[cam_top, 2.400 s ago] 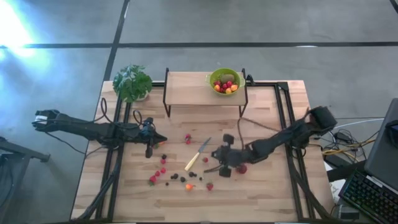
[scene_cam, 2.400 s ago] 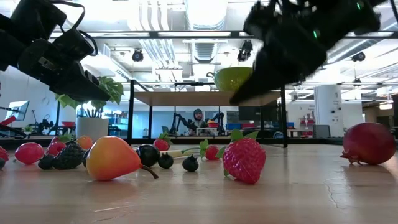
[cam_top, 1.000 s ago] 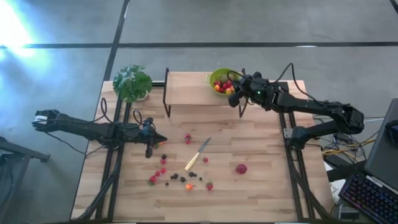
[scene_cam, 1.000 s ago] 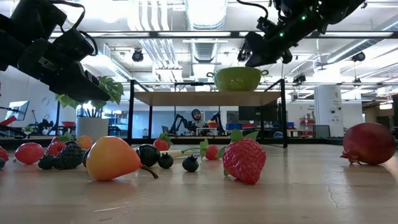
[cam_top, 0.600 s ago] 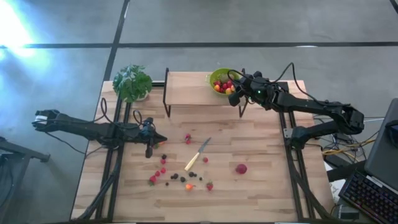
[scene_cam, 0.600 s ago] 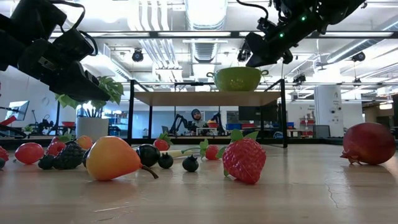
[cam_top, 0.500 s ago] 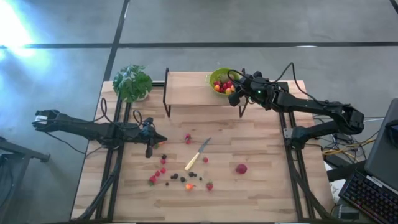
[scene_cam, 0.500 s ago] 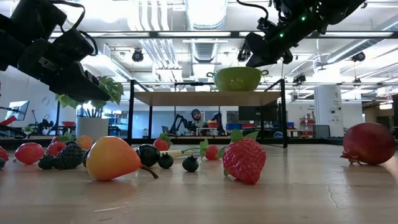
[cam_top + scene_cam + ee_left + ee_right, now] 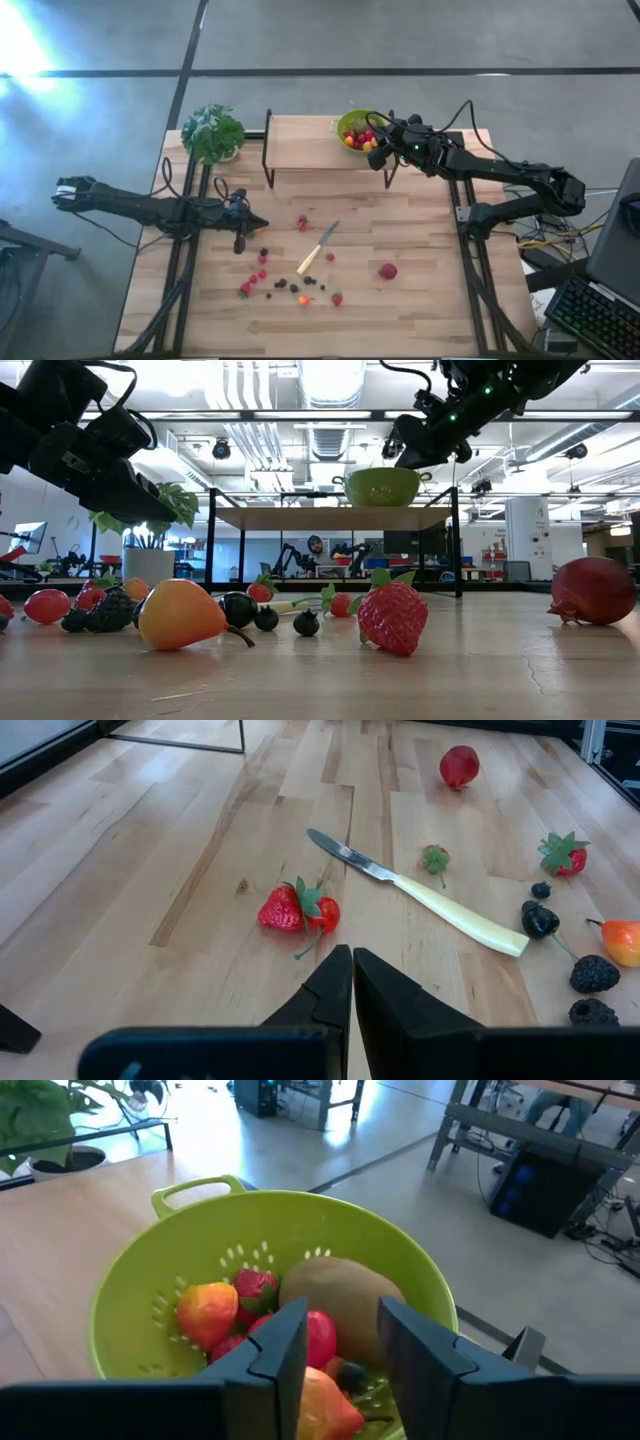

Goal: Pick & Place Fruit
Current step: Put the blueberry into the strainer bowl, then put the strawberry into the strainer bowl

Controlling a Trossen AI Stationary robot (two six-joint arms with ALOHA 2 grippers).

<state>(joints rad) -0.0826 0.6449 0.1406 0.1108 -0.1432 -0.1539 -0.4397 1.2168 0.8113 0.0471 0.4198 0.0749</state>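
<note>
1. The right tool [image 9: 338, 1342] hangs right over the green bowl [image 9: 361, 131] on the raised shelf [image 9: 300, 148]. Its two fingers stand a little apart and nothing is between them.
2. Under it, the bowl holds a brown kiwi [image 9: 342, 1306], red strawberries and an orange piece. This looks like the drop-off step: a fruit has just gone in.
3. The left tool [image 9: 352, 982] waits low over the counter [image 9: 430, 300], its fingers pressed together, holding nothing.
4. Many fruits lie on the counter: a strawberry [image 9: 281, 909] just ahead of the left tool, a big red fruit [image 9: 388, 271] off alone, and small berries near the knife [image 9: 319, 247].
5. Next, I think the right tool must lift away from the bowl, reach down to another fruit, and open wide enough to fit around it.
6. A couple of seconds ago the right tool was low by the big red fruit. One second ago it was already at the bowl; since then only its fingers have parted.
</note>
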